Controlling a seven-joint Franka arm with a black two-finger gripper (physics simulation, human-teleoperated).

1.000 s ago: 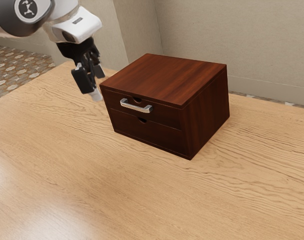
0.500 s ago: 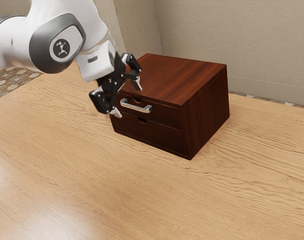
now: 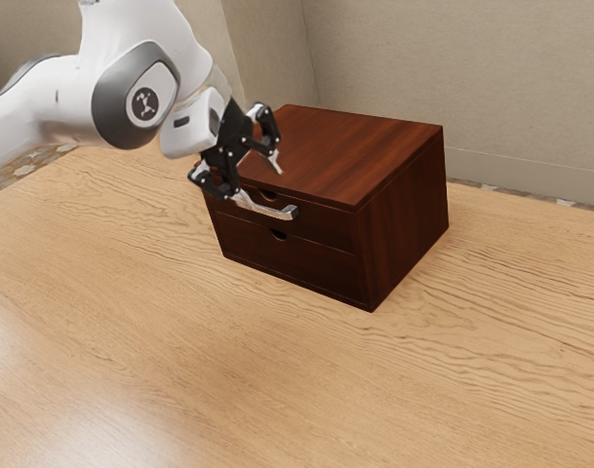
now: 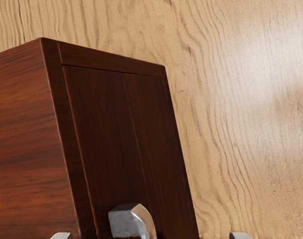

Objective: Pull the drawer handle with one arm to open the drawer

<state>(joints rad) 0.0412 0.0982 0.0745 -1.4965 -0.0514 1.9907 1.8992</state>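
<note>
Holding our pincer open at one end of the handle, we grip nothing yet, and the top drawer sits shut in its cabinet on the counter, so clamping and pulling remain.

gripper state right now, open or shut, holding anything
Gripper: open, holding nothing; its fingers stand apart on either side of the near end of the top drawer handle, not clamped on it.
</note>
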